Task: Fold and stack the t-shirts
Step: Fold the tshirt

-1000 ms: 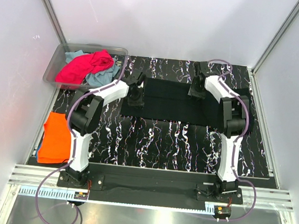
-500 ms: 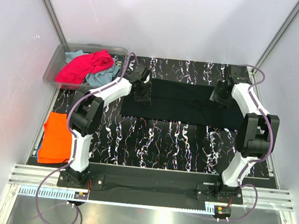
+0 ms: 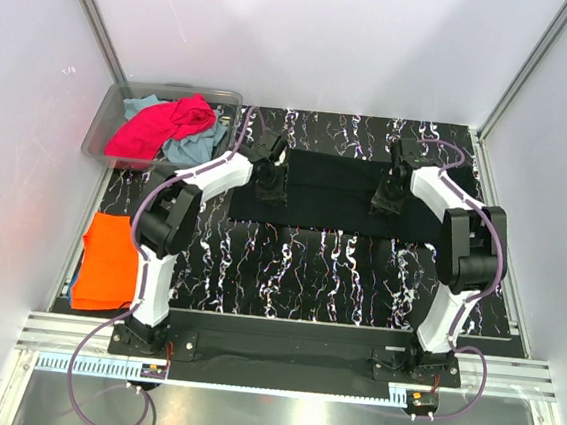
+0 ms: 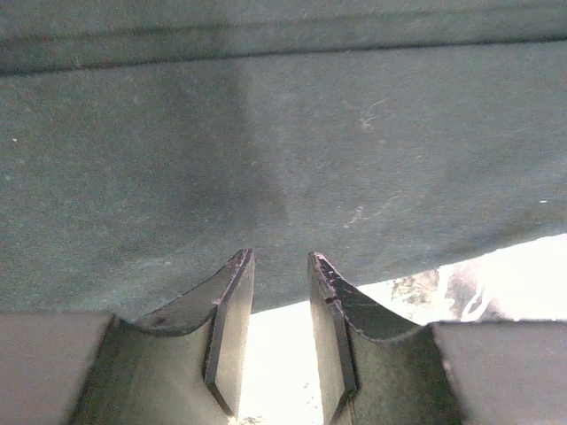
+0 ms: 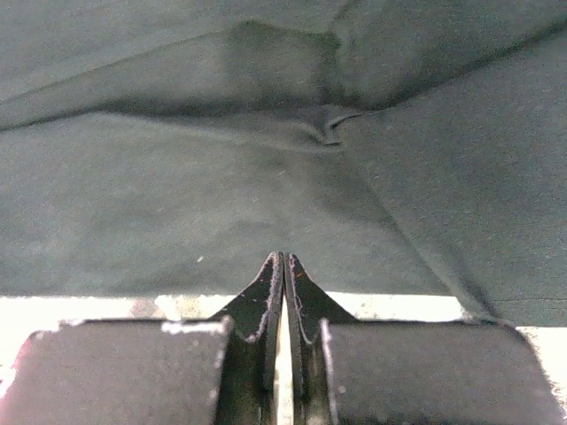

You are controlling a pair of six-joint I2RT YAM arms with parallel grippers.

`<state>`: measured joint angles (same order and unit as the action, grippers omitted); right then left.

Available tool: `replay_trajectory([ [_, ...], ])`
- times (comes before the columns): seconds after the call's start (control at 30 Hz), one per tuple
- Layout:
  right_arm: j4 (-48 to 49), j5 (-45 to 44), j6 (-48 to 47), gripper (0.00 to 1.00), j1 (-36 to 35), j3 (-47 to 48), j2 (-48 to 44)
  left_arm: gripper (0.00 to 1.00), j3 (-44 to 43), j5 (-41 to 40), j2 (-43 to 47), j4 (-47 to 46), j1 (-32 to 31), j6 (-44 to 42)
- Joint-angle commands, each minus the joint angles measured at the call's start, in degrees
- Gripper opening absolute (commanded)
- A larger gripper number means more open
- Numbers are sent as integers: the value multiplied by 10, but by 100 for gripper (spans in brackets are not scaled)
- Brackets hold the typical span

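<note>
The large black t-shirt (image 3: 336, 192) lies folded into a wide band across the back of the table. My left gripper (image 3: 269, 184) sits over its left part, jaws a little open and empty. In the left wrist view the gripper (image 4: 279, 261) is at the near edge of the black cloth (image 4: 283, 150). My right gripper (image 3: 385, 198) is over the shirt's right part. In the right wrist view the gripper (image 5: 284, 258) is shut with nothing between the jaws, at the edge of the cloth (image 5: 266, 177).
A clear bin (image 3: 112, 116) at the back left holds a magenta-pink shirt (image 3: 161, 125) and a teal-blue shirt (image 3: 194, 147). A folded orange shirt (image 3: 108, 261) lies at the left table edge on a blue one (image 3: 73, 293). White walls enclose the table.
My right gripper swung out toward the shirt's far right end, then came back and nearer to its right-middle. My left gripper shifted slightly over the left part.
</note>
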<state>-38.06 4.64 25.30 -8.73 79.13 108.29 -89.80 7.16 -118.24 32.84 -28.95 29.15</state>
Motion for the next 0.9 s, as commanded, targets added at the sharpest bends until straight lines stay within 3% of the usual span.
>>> replay_trajectory([
  [0.0, 28, -83, 21, 6, -1, -9, 5, 36, 8, 13, -7, -16, 1, -6],
  [0.57, 54, -189, -2, 2, 5, 75, 85, 35, 30, 19, -18, -17, 6, -8],
  [0.87, 51, -154, -25, 3, 13, 162, 134, 35, 38, 18, -21, -19, 8, -7],
])
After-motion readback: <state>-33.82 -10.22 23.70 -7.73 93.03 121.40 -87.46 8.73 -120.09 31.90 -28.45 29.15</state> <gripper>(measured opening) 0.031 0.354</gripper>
